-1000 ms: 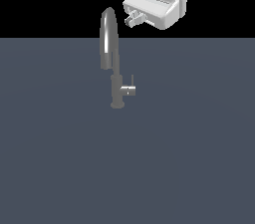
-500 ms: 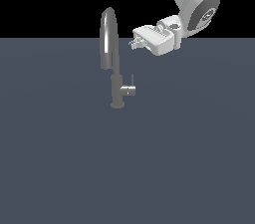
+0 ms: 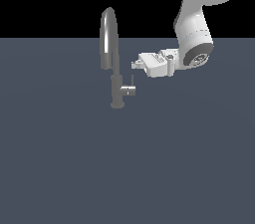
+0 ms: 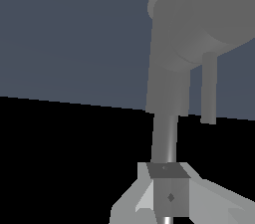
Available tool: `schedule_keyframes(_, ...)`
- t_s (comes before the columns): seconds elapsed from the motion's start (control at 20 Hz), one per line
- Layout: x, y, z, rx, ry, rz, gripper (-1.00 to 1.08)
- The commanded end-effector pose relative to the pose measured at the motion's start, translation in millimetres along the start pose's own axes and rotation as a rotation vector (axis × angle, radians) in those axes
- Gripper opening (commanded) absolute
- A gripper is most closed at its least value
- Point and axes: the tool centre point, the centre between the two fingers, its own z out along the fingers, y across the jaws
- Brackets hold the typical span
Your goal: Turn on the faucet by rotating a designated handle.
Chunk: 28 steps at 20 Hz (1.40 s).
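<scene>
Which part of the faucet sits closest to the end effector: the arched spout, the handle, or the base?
The handle: its thin lever rod rises just below the end effector, unlike the spout or base.

Faucet [image 3: 117,83]: grey brushed metal, upright on a small round base, slim cylindrical body, narrow high-arched gooseneck spout. Handle [image 3: 130,90]: short grey cylinder stub jutting sideways from the lower body toward the exterior view's right, its thin lever rod pointing upward.

A flat dark blue-grey floor [image 3: 74,168] fills the lower part. The grey faucet [image 3: 115,83] stands upright on it by its small round base
</scene>
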Motion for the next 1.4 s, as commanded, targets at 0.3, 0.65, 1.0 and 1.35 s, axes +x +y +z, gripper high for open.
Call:
schedule_keyframes(0.3, 43.2, -8.0, 6.1, 0.103, -0.094, 0.096, -1.0)
schedule_keyframes(0.65, 49.7, -8.9, 8.1, 0.118, -0.107, 0.109, -1.0)
schedule_keyframes(1.0, 47.5, -8.8, 8.1, 0.113, -0.103, 0.104, -1.0)
schedule_keyframes(1.35, 41.2, 2.9, 8.8, 0.113, -0.103, 0.104, -1.0)
